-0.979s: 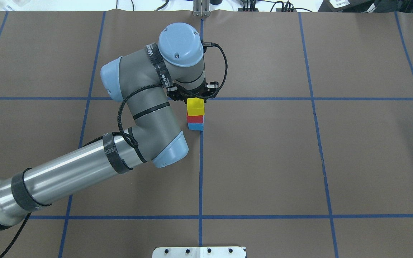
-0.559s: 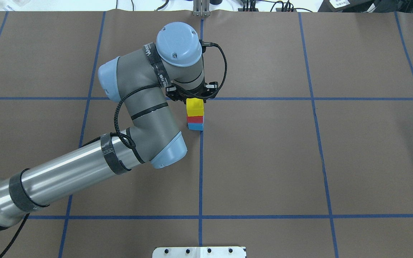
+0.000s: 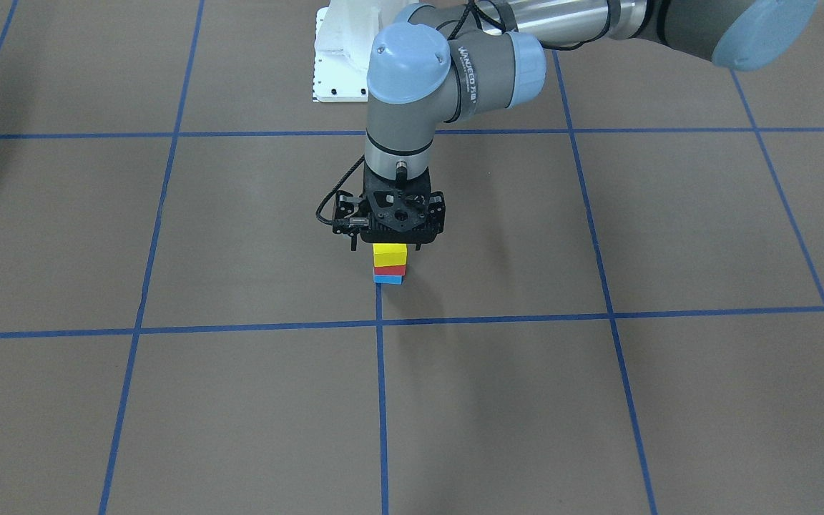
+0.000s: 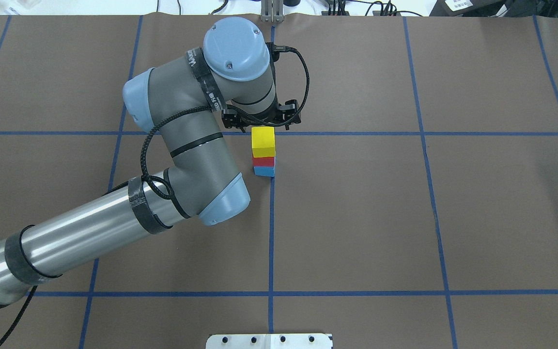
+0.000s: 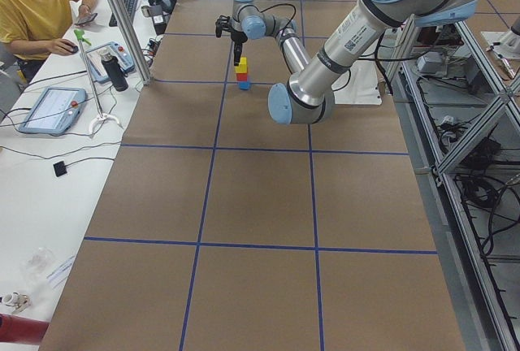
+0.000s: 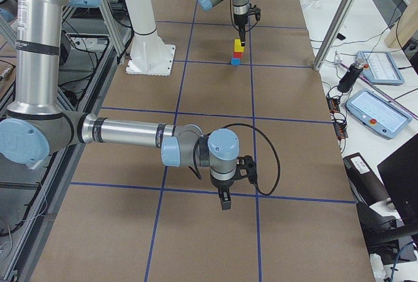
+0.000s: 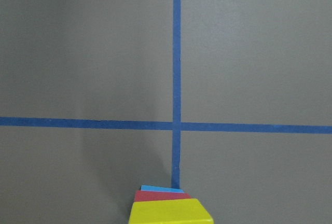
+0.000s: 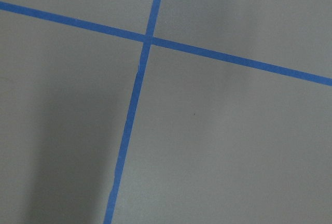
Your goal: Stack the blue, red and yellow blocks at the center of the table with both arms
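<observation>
Up and away from the stack is how the left gripper (image 3: 386, 244) has moved over the last second. It sat low around the yellow block (image 4: 263, 140) then, and now it hangs above it, so more of the block's top face shows from overhead. Its jaws are spread wider than the block, one finger off each side, and nothing is held.

All three blocks sit in one column on the tabletop (image 4: 356, 218). The blue block (image 4: 264, 171) is at the bottom, the red block (image 4: 264, 161) is on it, and the yellow one is on top. The column stands just left of the centre tape line (image 4: 271, 232), a little nearer than where that line crosses another. Its faces look closely lined up, so the stacking seems done.

The cubes are probably light and rigid, and their matte faces should give the pads fair grip without much squeeze. If one needed lifting again, two opposite flat side faces at mid-height look like the place to take hold. The column is narrow for its height, so a sideways brush from a finger could probably topple it, and a straight vertical retreat seems safest.

The right gripper (image 6: 224, 202) hangs over the tabletop far to the right, well apart from the stack. Whether it is spread or closed I cannot tell.
</observation>
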